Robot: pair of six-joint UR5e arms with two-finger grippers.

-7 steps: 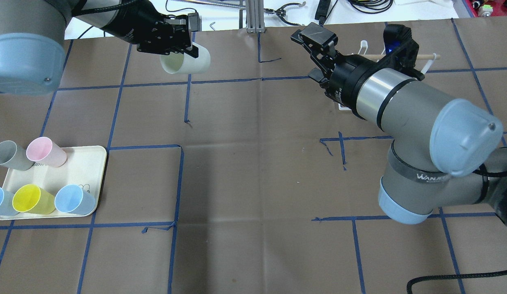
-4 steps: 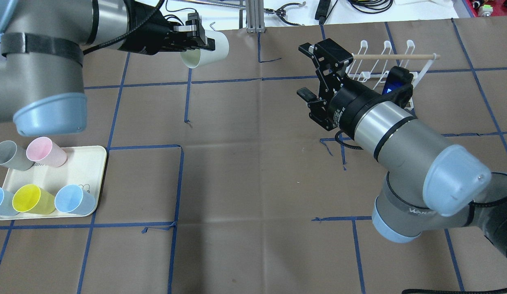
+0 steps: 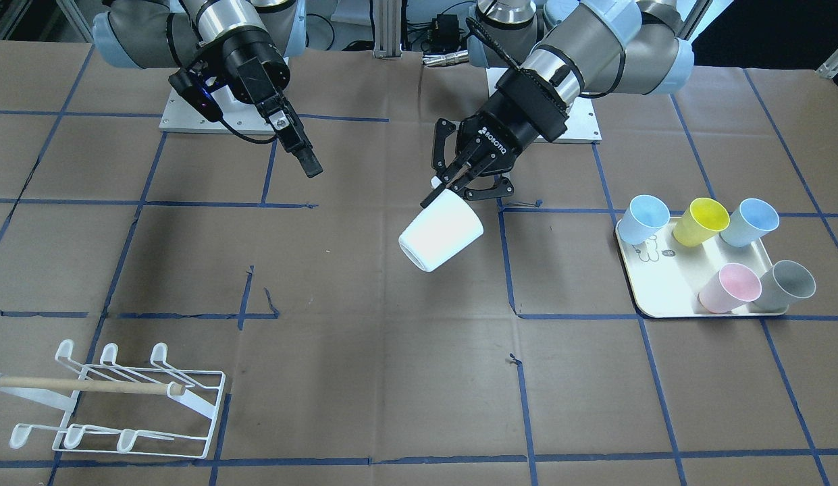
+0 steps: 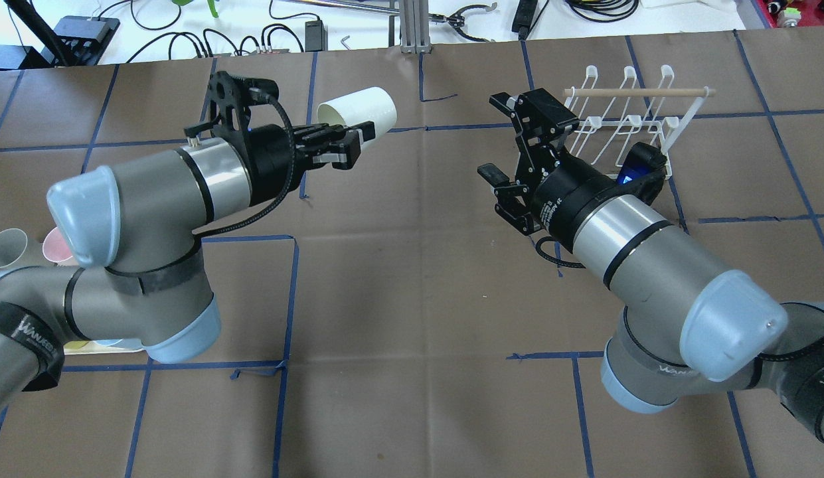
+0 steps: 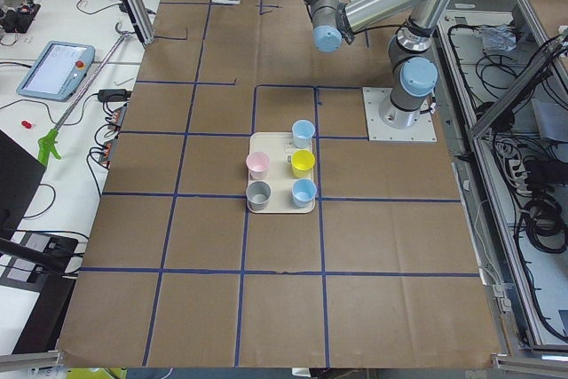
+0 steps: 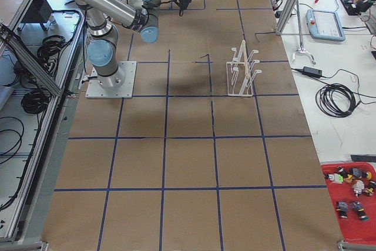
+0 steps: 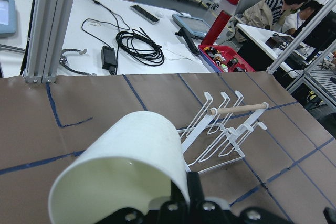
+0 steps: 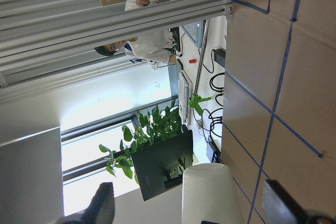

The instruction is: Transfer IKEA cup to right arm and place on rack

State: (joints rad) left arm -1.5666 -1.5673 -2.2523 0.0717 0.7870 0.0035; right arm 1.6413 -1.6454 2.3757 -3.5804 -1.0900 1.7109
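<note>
My left gripper (image 4: 356,136) is shut on the rim of a white IKEA cup (image 4: 360,111). It holds the cup on its side above the table, base pointing at my right arm. The cup also shows in the front view (image 3: 439,233) under the left gripper (image 3: 454,187), and in the left wrist view (image 7: 126,163). My right gripper (image 4: 496,137) is open and empty, facing the cup across a gap. Its fingers (image 8: 101,208) frame the cup (image 8: 209,192) in the right wrist view. The white wire rack (image 4: 627,106) with a wooden rod stands behind the right gripper, and it has no cup on it.
A cream tray (image 3: 668,280) with several coloured cups stands on my left side, mostly hidden under my left arm in the overhead view. An aluminium post (image 4: 412,26) and cables lie past the table's far edge. Operators sit beyond the table.
My left arm has swung the white cup toward the table's middle, its base now pointing right. My right gripper has drawn back from the rack and turned toward the cup, still open.
</note>
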